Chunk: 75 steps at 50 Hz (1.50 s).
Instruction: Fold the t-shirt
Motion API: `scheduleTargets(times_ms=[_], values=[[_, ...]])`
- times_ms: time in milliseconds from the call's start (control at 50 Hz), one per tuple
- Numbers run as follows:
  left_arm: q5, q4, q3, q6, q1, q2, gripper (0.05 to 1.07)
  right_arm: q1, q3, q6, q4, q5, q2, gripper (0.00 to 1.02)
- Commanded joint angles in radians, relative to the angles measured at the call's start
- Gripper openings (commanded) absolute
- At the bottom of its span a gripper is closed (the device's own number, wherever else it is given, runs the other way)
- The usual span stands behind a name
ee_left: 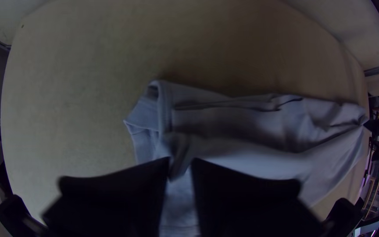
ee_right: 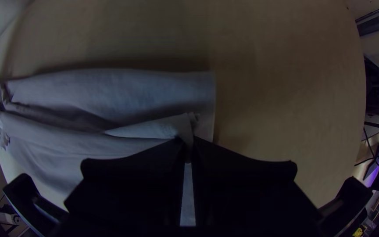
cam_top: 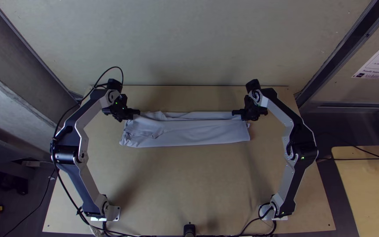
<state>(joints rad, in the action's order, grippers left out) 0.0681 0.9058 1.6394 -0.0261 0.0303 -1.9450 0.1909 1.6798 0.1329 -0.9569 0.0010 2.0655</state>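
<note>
Wrist views show both my jaws pinching bunched t-shirt (cam_top: 185, 132) fabric; top view shows its long folded strip between them.

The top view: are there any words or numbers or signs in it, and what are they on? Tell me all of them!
White poster on the wall: a dark picture and small lines of print, too small to read for certain.
T-shirt: no words or numbers that I can make out.
Two robot arms: none that I can make out.
</note>
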Motion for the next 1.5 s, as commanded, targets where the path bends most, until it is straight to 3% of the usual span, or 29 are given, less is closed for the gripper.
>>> scheduleTargets(times_ms=[0, 100, 160, 180, 680, 860, 1120, 1320, 1480], values=[[-0.008, 0.012, 0.010, -0.026, -0.020, -0.029, 1.03, -0.022, 0.052, 0.019, 0.007, 0.045, 0.022, 0.15], [-0.004, 0.004, -0.007, -0.052, -0.038, -0.006, 1.03, -0.047, 0.063, 0.073, 0.003, 0.044, 0.019, 0.55], [0.019, 0.002, -0.016, -0.064, -0.053, 0.015, 1.03, -0.056, 0.070, 0.071, 0.001, 0.045, 0.015, 0.95], [0.021, 0.001, -0.020, -0.069, -0.059, 0.024, 1.03, -0.059, 0.074, 0.066, -0.006, 0.045, 0.013, 0.99], [0.403, -0.047, -0.219, -0.032, -0.253, 0.236, 1.03, -0.117, 0.037, 0.077, -0.026, 0.063, -0.212, 0.99], [0.602, -0.036, -0.303, 0.051, -0.320, 0.261, 1.03, -0.133, 0.014, 0.068, -0.029, 0.063, -0.311, 0.99], [0.673, -0.041, -0.386, 0.170, -0.375, 0.215, 1.03, -0.136, -0.052, 0.045, -0.028, 0.063, -0.420, 0.99], [0.788, -0.047, -0.369, 0.175, -0.428, 0.106, 1.03, -0.134, -0.146, 0.043, -0.028, 0.062, -0.481, 0.99], [0.792, -0.077, -0.368, 0.181, -0.429, 0.040, 1.03, -0.133, -0.200, 0.042, -0.028, 0.062, -0.521, 0.99]])
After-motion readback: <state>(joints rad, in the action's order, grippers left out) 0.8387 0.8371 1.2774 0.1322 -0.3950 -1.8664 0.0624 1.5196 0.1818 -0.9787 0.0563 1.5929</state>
